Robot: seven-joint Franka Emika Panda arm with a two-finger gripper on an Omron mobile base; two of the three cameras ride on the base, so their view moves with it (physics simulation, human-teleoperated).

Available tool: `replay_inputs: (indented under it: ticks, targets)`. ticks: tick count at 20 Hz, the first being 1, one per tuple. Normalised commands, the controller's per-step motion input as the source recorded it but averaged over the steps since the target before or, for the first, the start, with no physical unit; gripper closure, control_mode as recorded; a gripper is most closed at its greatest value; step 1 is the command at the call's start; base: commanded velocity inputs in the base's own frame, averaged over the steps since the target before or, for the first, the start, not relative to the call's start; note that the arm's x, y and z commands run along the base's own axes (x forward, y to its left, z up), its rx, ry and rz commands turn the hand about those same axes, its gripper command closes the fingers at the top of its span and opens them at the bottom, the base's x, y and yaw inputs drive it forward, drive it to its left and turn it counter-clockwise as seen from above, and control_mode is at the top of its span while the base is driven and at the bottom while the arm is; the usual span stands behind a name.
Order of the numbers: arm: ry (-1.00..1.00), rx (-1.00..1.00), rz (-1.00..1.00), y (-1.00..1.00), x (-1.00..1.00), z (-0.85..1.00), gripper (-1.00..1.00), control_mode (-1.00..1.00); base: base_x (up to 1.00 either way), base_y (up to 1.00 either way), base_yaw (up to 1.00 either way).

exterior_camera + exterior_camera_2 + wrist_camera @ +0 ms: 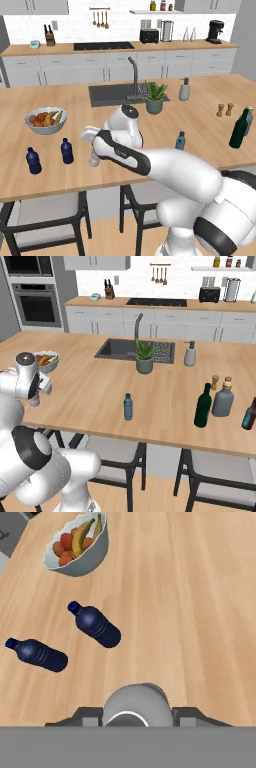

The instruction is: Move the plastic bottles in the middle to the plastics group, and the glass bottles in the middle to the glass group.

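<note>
Two navy bottles [95, 626] stand near the fruit bowl [77, 549] as the gripper [136, 714], clasping the clear bottle [136, 704], should lower it upright beside them.

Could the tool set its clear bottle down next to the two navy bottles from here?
Probably yes. The tool holds the clear bottle above bare counter, right beside the two navy bottles, with nothing between them.

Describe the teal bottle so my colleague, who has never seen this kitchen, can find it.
Start at the sink in the wooden island; in front of it stands a potted plant. Nearer the front edge, alone, stands the small translucent teal bottle, about half as tall as the green bottle to its right.
</note>
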Motion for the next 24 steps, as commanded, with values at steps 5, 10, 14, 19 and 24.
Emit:
replay_inputs:
  ticks: [5,10,14,19,24]
  targets:
    - [0.00,-0.26,0.29,0.28,0.11,-0.23,1.00,-1.00,0.00,0.00,0.00]
    - [-0.02,-0.04,0.29,0.12,0.20,-0.23,1.00,-1.00,0.00,0.00,0.00]
    - [-0.07,0.00,0.27,0.14,0.19,-0.20,1.00,-1.00,0.00,0.00,0.00]
    - [-0.06,-0.09,0.18,0.24,0.06,-0.29,1.00,-1.00,0.00,0.00,0.00]
    - [-0.01,-0.06,0.11,0.18,0.14,-0.20,1.00,-1.00,0.00,0.00,0.00]
